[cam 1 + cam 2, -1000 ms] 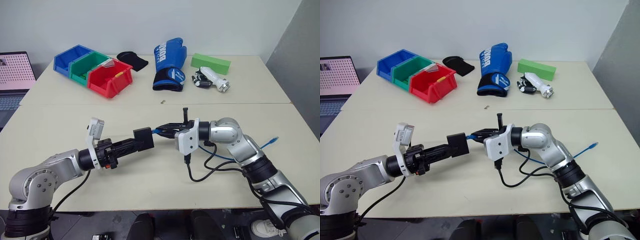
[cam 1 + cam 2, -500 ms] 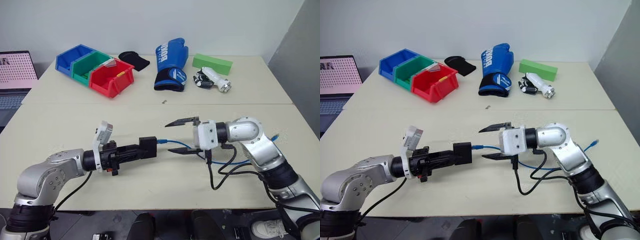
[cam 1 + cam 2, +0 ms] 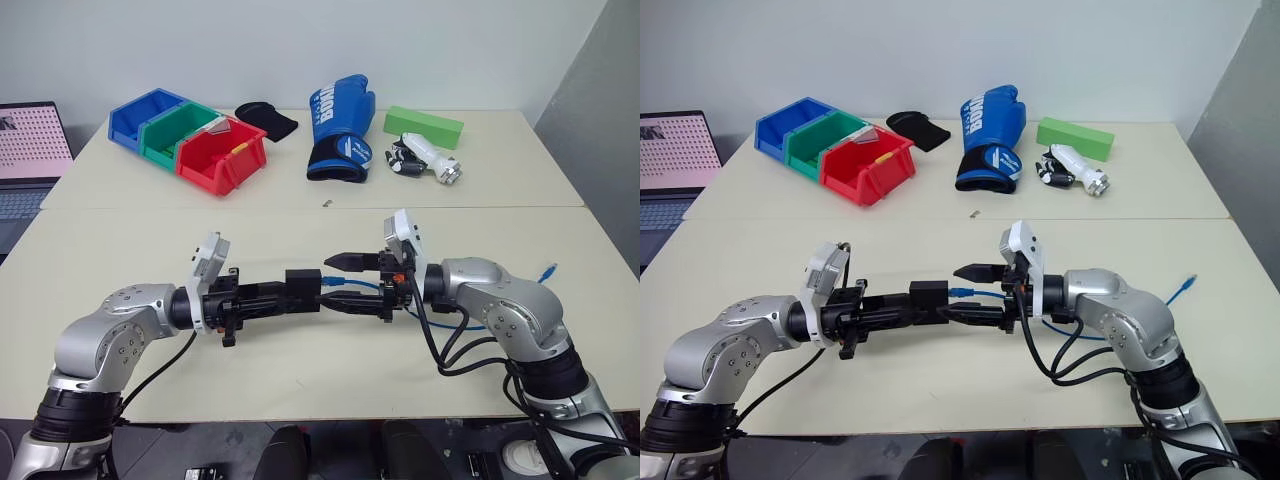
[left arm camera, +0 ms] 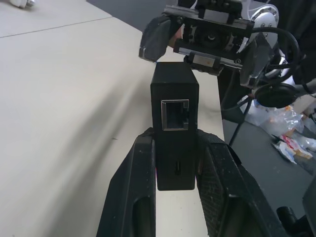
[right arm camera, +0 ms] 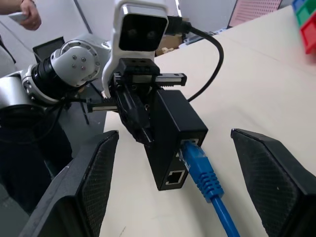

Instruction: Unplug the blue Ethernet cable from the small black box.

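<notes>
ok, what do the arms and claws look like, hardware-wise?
Both arms are silver-grey metal with rounded joints and black wrist sections. Left claw and right claw each have two black textured fingers under a white wrist-camera block. Loose black cables run along the forearms.

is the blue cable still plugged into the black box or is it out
Plugged in. In the right wrist view the blue Ethernet cable's plug sits in a port of the small black box, beside an empty port, between the right end effector's open fingers.

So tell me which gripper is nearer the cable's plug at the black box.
Right. The right gripper is open with its fingers either side of the blue cable plug. The left gripper is shut on the black box, behind the plug.
</notes>
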Action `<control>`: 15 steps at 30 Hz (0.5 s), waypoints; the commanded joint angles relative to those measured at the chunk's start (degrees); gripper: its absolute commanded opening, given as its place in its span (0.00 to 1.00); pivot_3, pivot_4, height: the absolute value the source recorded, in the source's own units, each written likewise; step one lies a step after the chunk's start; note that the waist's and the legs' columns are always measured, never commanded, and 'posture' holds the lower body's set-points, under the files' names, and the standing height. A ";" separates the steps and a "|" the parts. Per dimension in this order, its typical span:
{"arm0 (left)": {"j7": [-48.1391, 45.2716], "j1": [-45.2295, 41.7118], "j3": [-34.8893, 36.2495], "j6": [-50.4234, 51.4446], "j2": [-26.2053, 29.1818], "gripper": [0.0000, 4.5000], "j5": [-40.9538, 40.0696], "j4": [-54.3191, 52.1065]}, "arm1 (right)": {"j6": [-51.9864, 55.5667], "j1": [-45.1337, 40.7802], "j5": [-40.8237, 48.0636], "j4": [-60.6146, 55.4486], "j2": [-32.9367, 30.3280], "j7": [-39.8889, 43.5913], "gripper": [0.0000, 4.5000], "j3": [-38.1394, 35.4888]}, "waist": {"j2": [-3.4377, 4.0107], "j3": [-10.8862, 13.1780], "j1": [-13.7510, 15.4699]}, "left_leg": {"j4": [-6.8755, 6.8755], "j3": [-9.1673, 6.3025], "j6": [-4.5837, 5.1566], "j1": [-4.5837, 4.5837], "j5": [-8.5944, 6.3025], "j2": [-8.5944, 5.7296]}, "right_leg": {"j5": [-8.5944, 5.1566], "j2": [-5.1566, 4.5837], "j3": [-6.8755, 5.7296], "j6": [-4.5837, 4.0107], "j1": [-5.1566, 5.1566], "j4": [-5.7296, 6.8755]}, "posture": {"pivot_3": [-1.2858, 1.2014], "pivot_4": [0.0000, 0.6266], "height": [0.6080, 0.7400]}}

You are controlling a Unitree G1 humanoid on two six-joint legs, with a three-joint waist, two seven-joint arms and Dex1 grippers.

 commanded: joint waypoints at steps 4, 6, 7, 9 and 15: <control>-1.68 -0.92 0.73 -1.80 -0.07 0.17 0.29 0.00 | 2.94 -0.90 1.76 -0.70 0.61 -0.79 0.86 -1.26 | 0.00 0.00 -0.01 | 0.00 -0.02 0.00 -0.02 0.00 0.02 | 0.00 0.01 -0.01 0.00 -0.02 0.00 | 0.52 0.24 1.00; -1.89 -0.74 0.71 -2.01 -0.05 0.17 0.42 -0.07 | 3.22 -1.14 1.57 0.08 0.84 -0.61 0.86 -1.34 | 0.00 0.00 -0.02 | 0.00 -0.01 0.00 -0.02 0.00 0.01 | 0.00 0.02 -0.01 0.00 -0.02 0.01 | 0.52 0.24 1.00; -2.06 -0.54 0.67 -2.21 0.00 0.17 0.63 -0.12 | 3.34 -1.32 1.58 0.46 0.94 -0.48 0.86 -1.47 | 0.00 0.00 -0.02 | 0.00 -0.01 0.00 -0.02 0.00 0.02 | 0.00 0.03 -0.02 0.00 -0.02 0.00 | 0.52 0.24 1.00; -2.43 -0.15 0.61 -2.56 0.07 0.17 1.04 -0.20 | 3.81 -1.65 2.01 1.22 1.14 -0.26 0.86 -1.89 | 0.00 0.00 -0.03 | 0.00 -0.01 0.00 -0.02 0.00 0.01 | 0.00 0.03 -0.02 0.00 -0.03 0.00 | 0.52 0.24 1.00; -2.59 -0.01 0.68 -2.81 -0.07 0.17 1.44 -0.15 | 4.66 -2.24 2.34 2.35 1.48 0.16 0.86 -2.53 | 0.00 0.00 -0.02 | 0.00 -0.01 0.00 -0.05 0.00 0.02 | 0.00 0.04 -0.02 0.00 -0.06 0.00 | 0.52 0.24 1.00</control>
